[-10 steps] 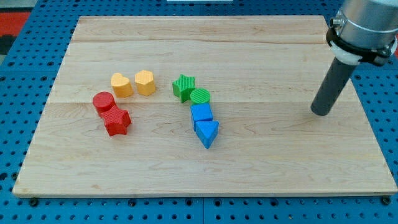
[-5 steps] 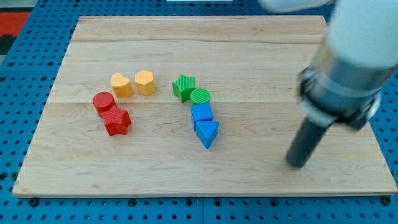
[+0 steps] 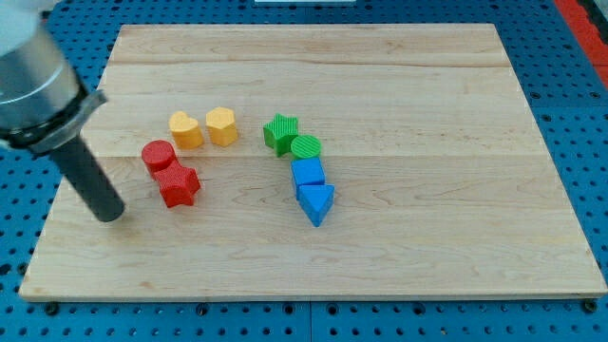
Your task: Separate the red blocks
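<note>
A red cylinder [image 3: 158, 155] and a red star block [image 3: 179, 184] sit touching each other on the left part of the wooden board [image 3: 408, 104]. The star lies just below and right of the cylinder. My tip [image 3: 112, 215] rests on the board to the left of the red star and below the red cylinder, apart from both. The dark rod slants up to the view's left.
Two yellow blocks [image 3: 185, 129] [image 3: 221, 125] sit above the red pair. A green star [image 3: 280, 132], a green cylinder [image 3: 305, 147], a blue cube [image 3: 308, 173] and a blue triangle [image 3: 316, 202] form a chain at mid-board.
My tip has swept from the board's right side across the bottom to the left side, ending near the red blocks. No block has moved.
</note>
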